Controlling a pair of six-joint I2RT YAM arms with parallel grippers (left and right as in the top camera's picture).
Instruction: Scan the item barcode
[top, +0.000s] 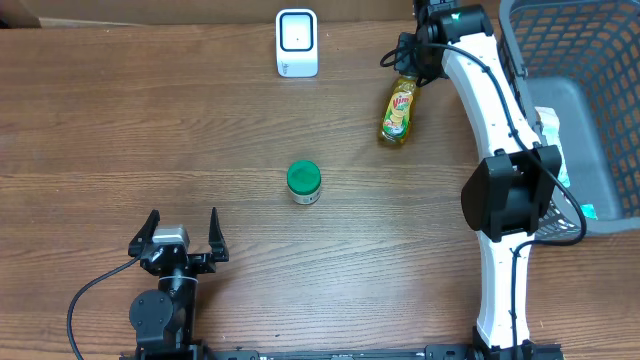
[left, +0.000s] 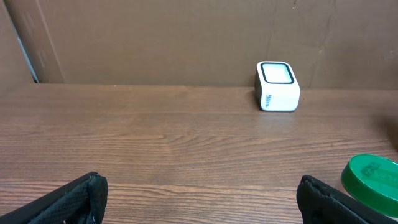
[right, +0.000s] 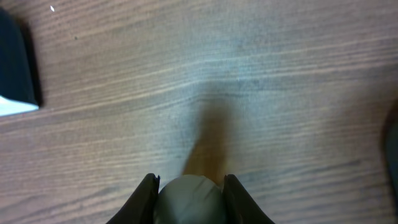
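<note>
The right hand (top: 412, 68) is clenched on the cap end of the dish-soap bottle (top: 399, 112). In the right wrist view its two fingers (right: 148, 194) press on either side of the rounded grey-green cap. The bottle is at the far right of the bench (top: 150, 120), just left of the basket (top: 590, 110). Its long axis runs from far to near, with the cap far and held, and the base pointing near and a little left. The wrist view blurs the body below the cap, so I cannot say whether the base rests on the wood or hangs just clear of it. The scanner (top: 297, 42) stands to the left of the bottle along the far edge, its dark window facing up. The coming move is probably a carry to the left, followed by a turn of the label towards that window. The right arm is much the nearer to both bottle and scanner. The left hand (top: 180, 238) is released, its jaws spread wide, at the near left and well away from both. A green-lidded jar (top: 304, 182) stands mid-bench, near of the straight line from bottle to scanner.
</note>
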